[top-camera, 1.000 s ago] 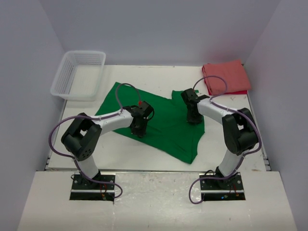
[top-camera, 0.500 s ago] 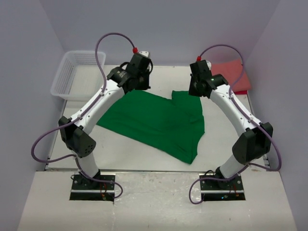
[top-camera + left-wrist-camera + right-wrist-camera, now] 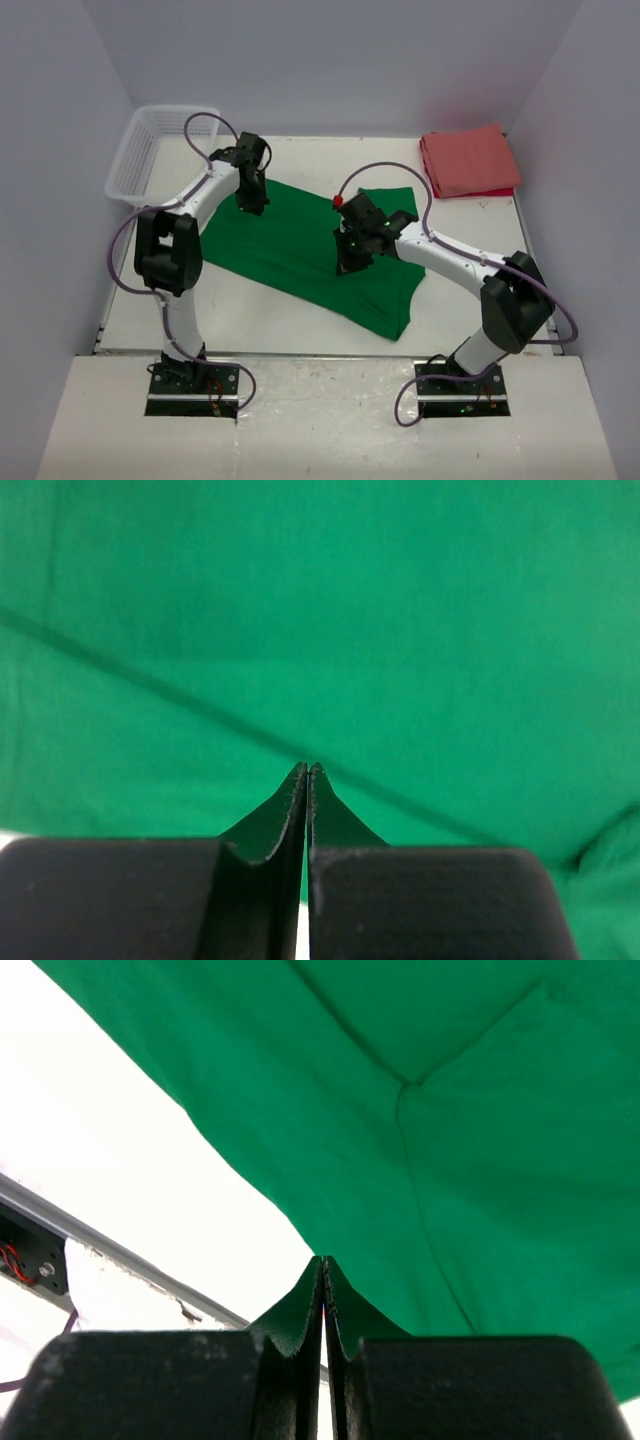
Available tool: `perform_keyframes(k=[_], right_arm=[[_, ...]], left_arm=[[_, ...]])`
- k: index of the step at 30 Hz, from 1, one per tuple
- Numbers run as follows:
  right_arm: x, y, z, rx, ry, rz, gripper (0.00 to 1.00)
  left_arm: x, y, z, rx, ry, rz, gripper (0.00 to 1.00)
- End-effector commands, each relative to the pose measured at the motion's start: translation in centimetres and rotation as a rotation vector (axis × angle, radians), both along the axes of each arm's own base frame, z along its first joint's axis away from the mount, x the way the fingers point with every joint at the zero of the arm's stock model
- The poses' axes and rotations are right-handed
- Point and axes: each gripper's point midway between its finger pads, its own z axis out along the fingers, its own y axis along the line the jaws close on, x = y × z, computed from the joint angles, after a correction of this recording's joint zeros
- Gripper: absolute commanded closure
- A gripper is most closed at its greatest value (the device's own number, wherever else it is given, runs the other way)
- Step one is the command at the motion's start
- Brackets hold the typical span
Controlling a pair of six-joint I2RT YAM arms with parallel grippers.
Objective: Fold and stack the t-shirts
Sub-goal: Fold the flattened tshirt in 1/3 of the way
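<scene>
The bright green t-shirt (image 3: 290, 250) lies spread open on the white table, one sleeve at the back right. My left gripper (image 3: 252, 205) is shut, low over the shirt's far left corner. In the left wrist view its tips (image 3: 306, 766) are pressed together above green cloth (image 3: 400, 630), with nothing between them. My right gripper (image 3: 345, 265) is shut over the shirt's middle. In the right wrist view its tips (image 3: 324, 1258) meet over the shirt's near edge (image 3: 480, 1110), holding nothing. The salmon-red t-shirt (image 3: 468, 160) lies folded at the back right corner.
A white mesh basket (image 3: 160, 155) stands at the back left, beside the left arm. Walls close in the table on three sides. In the right wrist view, bare table (image 3: 150, 1180) and its front rail (image 3: 60, 1222) show beyond the shirt.
Half a second ago both arms were raised at the shirt's far edge. Now the left gripper is down at the far left corner and the right gripper is over the shirt's middle.
</scene>
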Motion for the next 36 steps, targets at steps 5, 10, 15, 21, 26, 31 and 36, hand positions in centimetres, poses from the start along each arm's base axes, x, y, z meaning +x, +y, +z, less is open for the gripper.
perform_keyframes(k=[5, 10, 15, 21, 26, 31, 36], right_arm=[[-0.3, 0.3, -3.8, 0.012, 0.05, -0.02, 1.0], [0.6, 0.7, -6.4, -0.056, 0.055, -0.006, 1.0], [1.2, 2.6, -6.2, -0.114, 0.004, 0.016, 1.0], [0.4, 3.6, -7.3, -0.106, 0.052, 0.018, 1.0], [-1.1, 2.7, -9.3, -0.117, 0.104, -0.008, 1.0], [-2.4, 0.2, -12.8, -0.23, 0.148, -0.051, 1.0], [-2.6, -0.9, -13.2, -0.237, 0.124, -0.097, 1.0]], left_arm=[[-4.5, 1.2, 3.4, 0.008, -0.074, -0.031, 1.0], [-6.5, 2.9, 0.3, 0.089, 0.01, -0.002, 1.0], [-7.4, 3.8, -2.1, 0.134, 0.051, -0.001, 1.0], [-7.1, 5.4, -5.1, 0.161, 0.118, 0.024, 1.0], [-8.1, 6.1, -7.6, 0.175, 0.196, 0.055, 1.0], [-10.1, 6.0, -9.1, 0.147, 0.255, 0.091, 1.0], [-12.7, 6.0, -9.6, 0.12, 0.285, 0.144, 1.0]])
